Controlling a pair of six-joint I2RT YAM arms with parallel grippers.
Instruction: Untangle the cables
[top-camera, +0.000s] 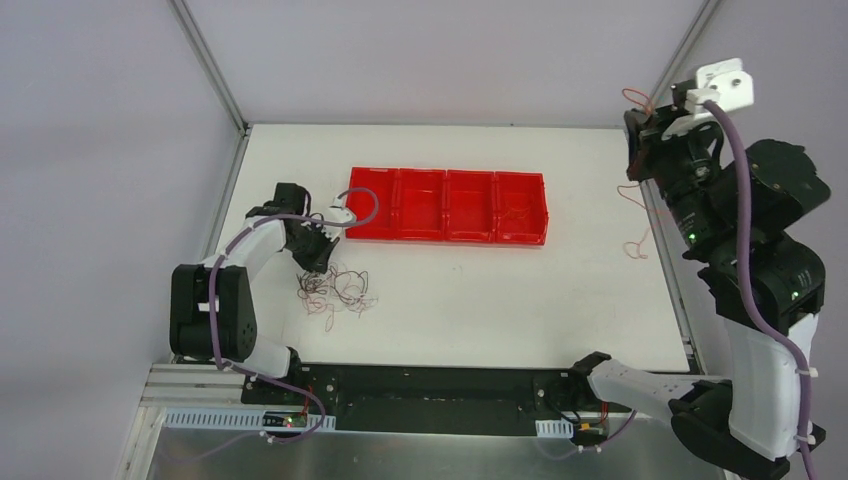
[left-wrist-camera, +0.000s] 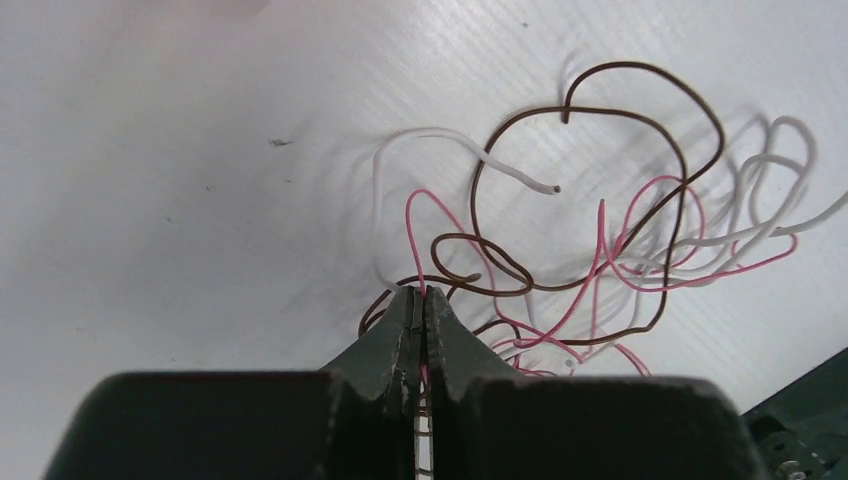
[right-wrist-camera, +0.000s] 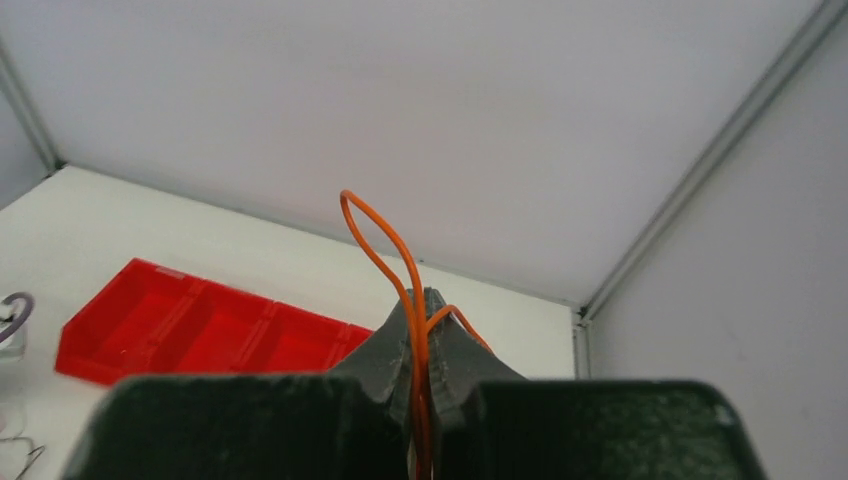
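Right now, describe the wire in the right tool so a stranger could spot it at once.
Find the red tray with four compartments on the white table, then look beyond its right end to the raised right tool. Its tips are shut on the orange-red wire, a single strand looping above them, unlike the mixed tangle lying by the left tool.

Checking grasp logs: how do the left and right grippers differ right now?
Height: the left gripper sits low at the table; the right gripper is raised high by its right edge. Load: the left gripper pinches a pink wire running into the tangle; the right gripper pinches an orange wire apart from it, looping above its tips. Shared: both are shut on a thin wire.
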